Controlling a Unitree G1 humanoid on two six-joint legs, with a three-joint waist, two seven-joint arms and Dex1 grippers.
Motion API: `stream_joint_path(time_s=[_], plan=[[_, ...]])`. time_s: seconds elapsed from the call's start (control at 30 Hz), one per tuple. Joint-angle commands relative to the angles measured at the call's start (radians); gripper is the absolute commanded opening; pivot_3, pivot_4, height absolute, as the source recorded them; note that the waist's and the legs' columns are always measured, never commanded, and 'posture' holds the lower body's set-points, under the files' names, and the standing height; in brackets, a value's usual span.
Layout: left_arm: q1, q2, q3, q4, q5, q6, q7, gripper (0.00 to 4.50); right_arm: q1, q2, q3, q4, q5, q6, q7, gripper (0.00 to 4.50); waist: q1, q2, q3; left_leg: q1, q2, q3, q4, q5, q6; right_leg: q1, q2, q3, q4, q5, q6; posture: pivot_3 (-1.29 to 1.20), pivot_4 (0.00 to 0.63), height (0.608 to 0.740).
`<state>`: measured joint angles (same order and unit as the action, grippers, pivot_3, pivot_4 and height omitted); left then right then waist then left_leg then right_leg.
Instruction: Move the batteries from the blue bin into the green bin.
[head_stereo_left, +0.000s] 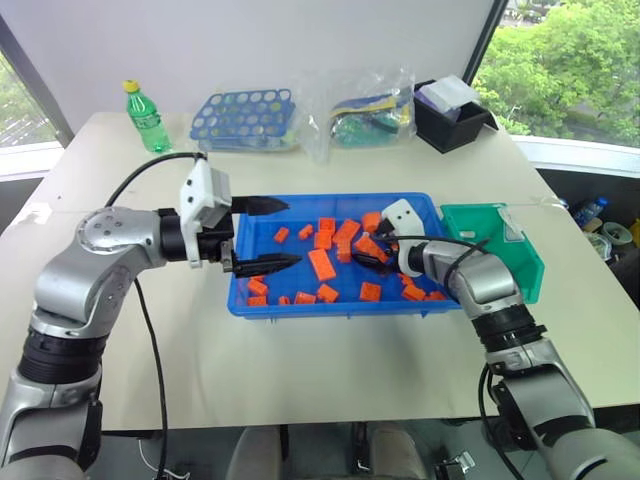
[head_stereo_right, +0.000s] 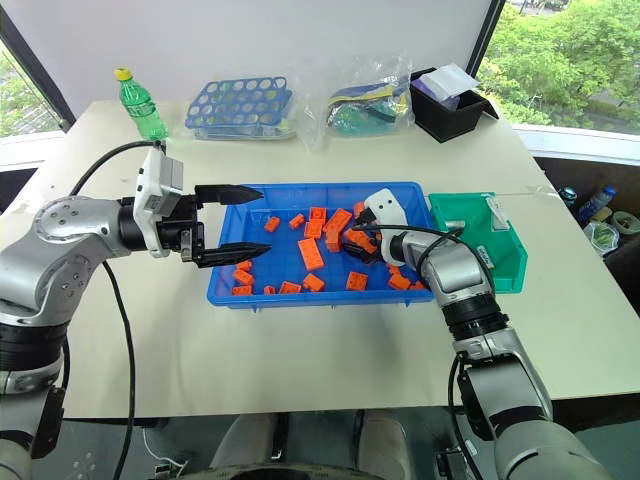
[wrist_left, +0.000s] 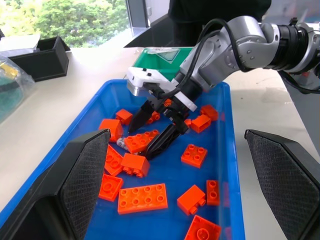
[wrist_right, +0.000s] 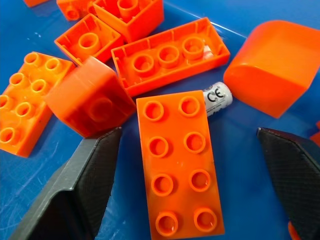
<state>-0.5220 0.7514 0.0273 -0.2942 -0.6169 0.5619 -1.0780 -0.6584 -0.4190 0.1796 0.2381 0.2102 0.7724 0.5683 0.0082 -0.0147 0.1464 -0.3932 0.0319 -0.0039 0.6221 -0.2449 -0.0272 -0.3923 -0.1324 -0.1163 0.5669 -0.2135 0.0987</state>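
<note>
Our right hand (wrist_left: 150, 131), fingers apart, hangs over a battery (wrist_right: 218, 98) half under orange bricks (wrist_right: 178, 167) in the blue bin (head_stereo_left: 335, 305); closing now, we risk pinching a brick instead; left hand (head_stereo_left: 262, 236) open.

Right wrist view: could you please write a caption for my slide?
Open right gripper over an orange brick hiding most of a battery in the blue bin.

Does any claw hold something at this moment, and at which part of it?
Nothing is held. The left claw is open over the blue bin's edge; the right claw is open among the orange bricks, above a battery.
</note>
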Motion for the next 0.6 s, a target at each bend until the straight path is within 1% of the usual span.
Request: stream_joint_path(time_s=[0.03,0.1,0.13,0.23,0.33,0.47,0.53,0.6], plan=[[-0.014,0.013,0.036,-0.023,-0.011,-0.005,0.007,4.50,0.004,0.006,-0.015,-0.049,0.002,-0.002,0.014,2.53,0.001,0.000,0.000,0.000,0.000,0.000,0.000,0.000,0.000,0.000,0.000,0.000,0.000,0.000,0.000,0.00,0.150,0.723],[-0.016,0.014,0.033,-0.017,-0.010,-0.009,0.006,4.50,0.005,0.010,-0.022,-0.087,0.006,0.017,0.008,1.42,0.001,0.000,0.000,0.000,0.000,0.000,0.000,0.000,0.000,-0.001,0.000,0.000,0.000,0.000,0.000,0.00,0.150,0.723],[-0.017,0.014,0.031,-0.014,-0.009,-0.011,0.005,4.50,0.005,0.013,-0.024,-0.111,0.006,0.027,0.001,1.17,0.002,0.001,0.000,0.000,0.000,0.000,0.000,0.000,0.000,-0.001,0.000,0.000,0.000,0.000,0.000,0.00,0.150,0.723],[-0.023,0.012,0.025,-0.005,-0.006,-0.016,0.001,4.50,-0.016,0.044,-0.016,-0.216,0.015,0.074,-0.025,1.17,0.001,0.001,0.000,0.000,0.000,0.000,0.000,0.000,0.000,-0.001,0.000,0.000,0.000,0.000,0.000,0.00,0.150,0.723],[-0.031,0.008,0.019,0.002,-0.004,-0.019,-0.002,4.50,-0.041,0.096,0.036,-0.297,0.014,0.100,-0.028,1.17,-0.003,0.001,0.001,0.000,0.000,0.000,-0.001,0.000,0.000,-0.001,0.000,0.000,0.000,0.000,0.000,0.00,0.150,0.723],[-0.049,-0.004,0.005,0.016,0.002,-0.024,-0.005,4.50,-0.080,0.218,0.074,-0.261,0.016,0.115,-0.051,1.17,-0.004,0.003,0.002,0.001,0.000,-0.001,-0.001,0.000,0.000,-0.004,0.000,0.000,0.001,0.000,0.000,0.00,0.150,0.723],[-0.054,-0.008,0.002,0.018,0.003,-0.024,-0.007,4.50,-0.085,0.244,0.080,-0.225,0.006,0.106,-0.054,1.17,-0.002,0.003,0.002,0.001,0.000,-0.001,-0.001,0.000,0.000,-0.003,0.000,0.000,0.001,0.000,-0.001,0.00,0.150,0.723],[-0.058,-0.007,0.003,0.022,0.003,-0.025,-0.012,4.50,-0.102,0.267,0.080,-0.166,-0.016,0.082,-0.077,2.26,0.004,0.003,0.002,0.000,0.000,-0.001,0.000,0.000,0.000,-0.003,0.000,0.000,0.001,0.001,-0.002,0.00,0.150,0.723]])
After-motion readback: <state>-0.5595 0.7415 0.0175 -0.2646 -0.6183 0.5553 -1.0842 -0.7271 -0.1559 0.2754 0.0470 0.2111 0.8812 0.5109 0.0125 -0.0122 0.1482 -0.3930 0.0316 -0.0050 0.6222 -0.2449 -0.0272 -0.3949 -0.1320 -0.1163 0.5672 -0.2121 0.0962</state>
